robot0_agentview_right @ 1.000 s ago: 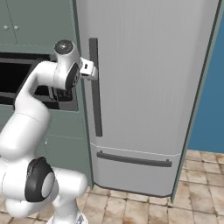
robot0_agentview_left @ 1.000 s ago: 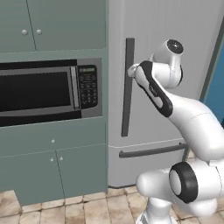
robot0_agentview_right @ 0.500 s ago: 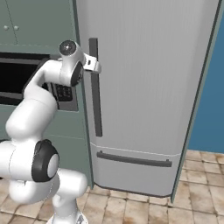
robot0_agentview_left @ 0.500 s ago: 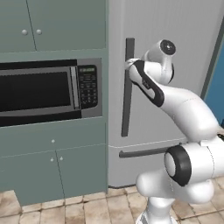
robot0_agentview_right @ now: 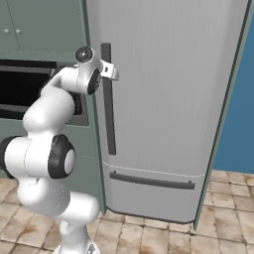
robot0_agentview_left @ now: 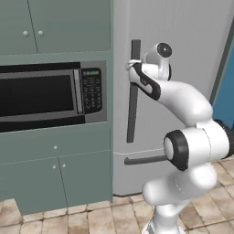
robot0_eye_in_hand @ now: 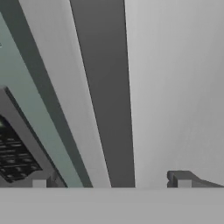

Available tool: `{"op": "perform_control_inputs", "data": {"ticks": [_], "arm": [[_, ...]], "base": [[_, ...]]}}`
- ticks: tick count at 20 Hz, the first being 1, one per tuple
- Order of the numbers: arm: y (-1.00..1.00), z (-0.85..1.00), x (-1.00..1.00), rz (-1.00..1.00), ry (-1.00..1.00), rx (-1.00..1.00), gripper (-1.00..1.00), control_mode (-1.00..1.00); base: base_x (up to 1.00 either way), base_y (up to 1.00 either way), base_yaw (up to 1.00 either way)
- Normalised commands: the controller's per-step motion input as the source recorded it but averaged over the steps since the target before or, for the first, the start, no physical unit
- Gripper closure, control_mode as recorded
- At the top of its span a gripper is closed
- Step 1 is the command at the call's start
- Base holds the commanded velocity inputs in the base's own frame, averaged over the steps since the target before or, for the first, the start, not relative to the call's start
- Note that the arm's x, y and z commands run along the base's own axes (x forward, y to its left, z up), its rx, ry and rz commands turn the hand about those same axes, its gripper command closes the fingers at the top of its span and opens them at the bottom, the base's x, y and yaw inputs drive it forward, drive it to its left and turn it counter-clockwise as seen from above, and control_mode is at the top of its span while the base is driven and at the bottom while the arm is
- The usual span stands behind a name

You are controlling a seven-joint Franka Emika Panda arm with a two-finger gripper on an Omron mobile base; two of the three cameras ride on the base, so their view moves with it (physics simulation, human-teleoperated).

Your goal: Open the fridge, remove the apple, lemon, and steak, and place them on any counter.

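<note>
A: Where's the gripper (robot0_eye_in_hand: 111,180)?

B: At the bottom of the hand view, its two dark fingertips (robot0_eye_in_hand: 181,179) spread as wide as they go, one at lower left and one at lower right. The dark-grey vertical handle (robot0_eye_in_hand: 105,94) runs from the top of the frame down between them. Nothing is clamped; the tips stand clear on either side of the bar.

A: And from the base cameras?

B: In the left base view the gripper (robot0_agentview_left: 132,66) sits right of centre in the upper half, up against the upper part of the long handle (robot0_agentview_left: 132,105). In the right base view it (robot0_agentview_right: 110,70) appears upper left of centre, just beside the top of the same bar (robot0_agentview_right: 108,99). I cannot tell from those two views whether the fingers touch the bar.

A: The fridge?

B: The fridge (robot0_agentview_right: 168,99) fills the centre and right of the right base view, door shut, with a horizontal drawer handle (robot0_agentview_right: 151,181) low on its front. In the left base view the fridge (robot0_agentview_left: 183,36) takes up the right half.

A: What's next to it?

B: A grey-green cabinet (robot0_agentview_left: 55,27) on the left of the left base view, with a microwave (robot0_agentview_left: 50,96) set into it at mid-height and its keypad (robot0_agentview_left: 91,89) nearest the fridge. Tiled floor (robot0_agentview_right: 149,233) lies along the bottom.
</note>
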Motion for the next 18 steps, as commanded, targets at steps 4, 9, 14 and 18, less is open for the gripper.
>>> {"op": "perform_control_inputs", "data": {"ticks": [4, 9, 14, 18], "arm": [[0.01, -0.24, 0.54, -0.01, 0.00, 0.00, -1.00, -1.00], [0.02, -0.26, 0.54, 0.00, 0.00, 0.00, -1.00, -1.00], [0.01, -0.21, 0.56, 0.00, 0.00, 0.00, -1.00, -1.00], [0.03, -0.24, 0.57, 0.00, 0.00, 0.00, -1.00, -1.00]], "base": [[0.00, 0.00, 0.00], [0.00, 0.00, 0.00], [0.00, 0.00, 0.00], [0.00, 0.00, 0.00]]}}
